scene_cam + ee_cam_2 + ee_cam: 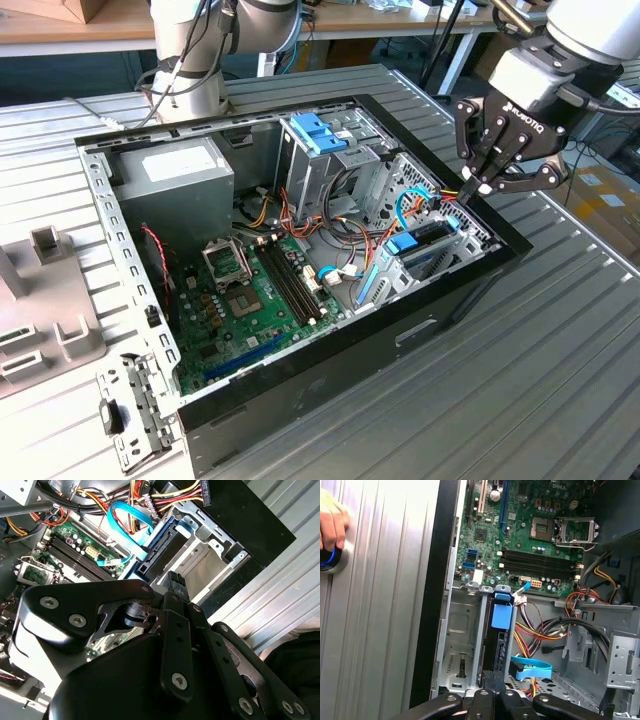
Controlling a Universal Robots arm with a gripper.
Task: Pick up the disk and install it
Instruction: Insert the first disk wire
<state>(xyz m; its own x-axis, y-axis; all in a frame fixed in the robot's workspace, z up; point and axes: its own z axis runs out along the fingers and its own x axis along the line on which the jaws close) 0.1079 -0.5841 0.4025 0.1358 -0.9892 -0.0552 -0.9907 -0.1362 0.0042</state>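
Just below jaws: disk (499, 645) seated upright in bay of computer case (420, 330); gripper (478, 187) fingertips pressed together, clear of its top edge.

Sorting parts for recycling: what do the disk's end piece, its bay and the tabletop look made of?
The disk's end piece looks like matte blue plastic: uniform colour, moulded tab. The bay seems bare sheet steel, dull grey with punched slots. The tabletop appears to be brushed aluminium, ribbed and softly reflective, though that is uncertain.
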